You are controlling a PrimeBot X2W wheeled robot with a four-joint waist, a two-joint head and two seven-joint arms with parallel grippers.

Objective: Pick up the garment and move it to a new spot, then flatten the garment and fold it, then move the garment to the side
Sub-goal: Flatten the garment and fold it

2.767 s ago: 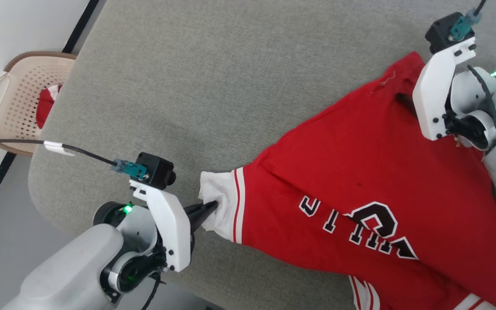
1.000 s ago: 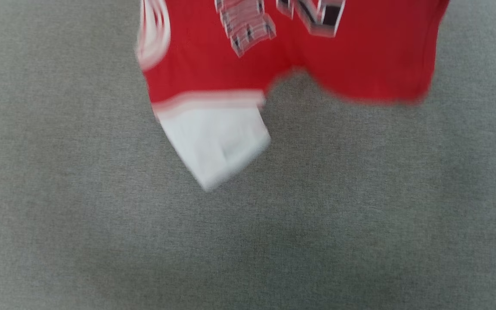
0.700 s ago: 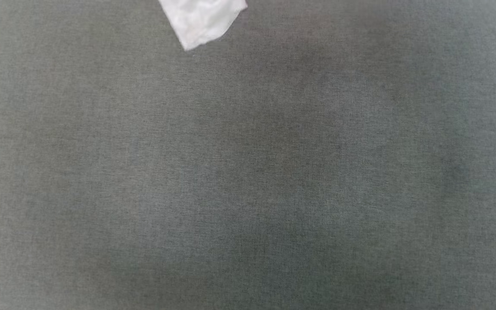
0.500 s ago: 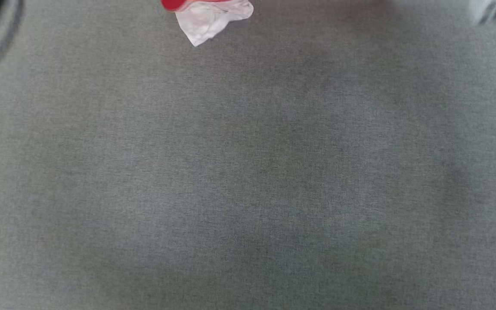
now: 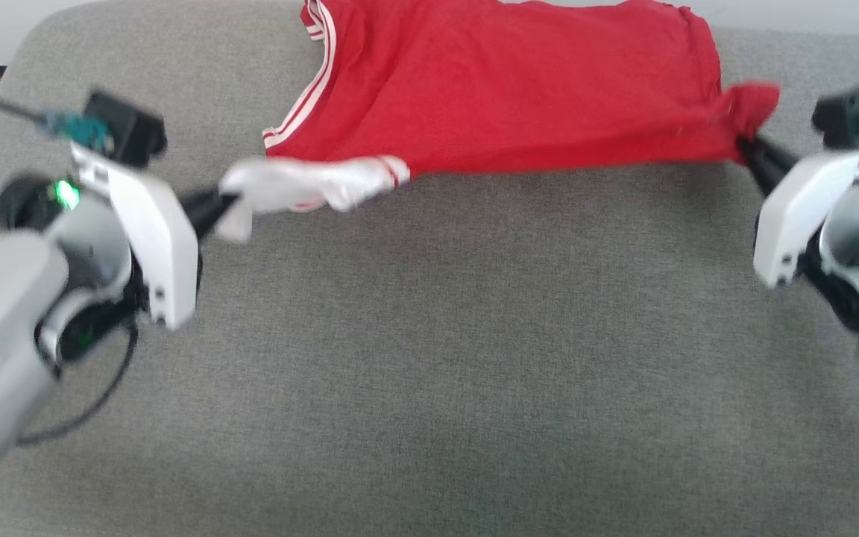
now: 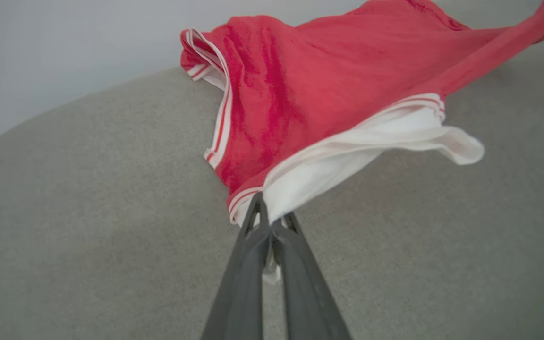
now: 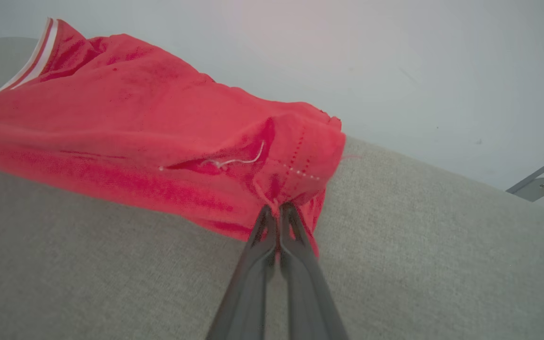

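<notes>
**Garment stretched between two grips: relocating, about to flatten**

Left gripper [image 5: 224, 203] fingers are pressed together on the white sleeve [image 5: 303, 186]. Right gripper [image 5: 743, 145] fingers pinch a bunched red corner. The garment [image 5: 511, 89] spans taut between them, its far part draped on the grey cloth-covered desk [image 5: 429, 373]. Judged next: lower both ends evenly and lay it flat before release.

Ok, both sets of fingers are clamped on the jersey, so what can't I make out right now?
- Far edge of the jersey: head view, cut off by the top of the frame.
- Tips of the left fingers: head view, motion-blurred and wrapped by the white sleeve.
- Tips of the right fingers: head view, buried in bunched red cloth.
- Lettering: hidden; plain red cloth faces the cameras.
</notes>
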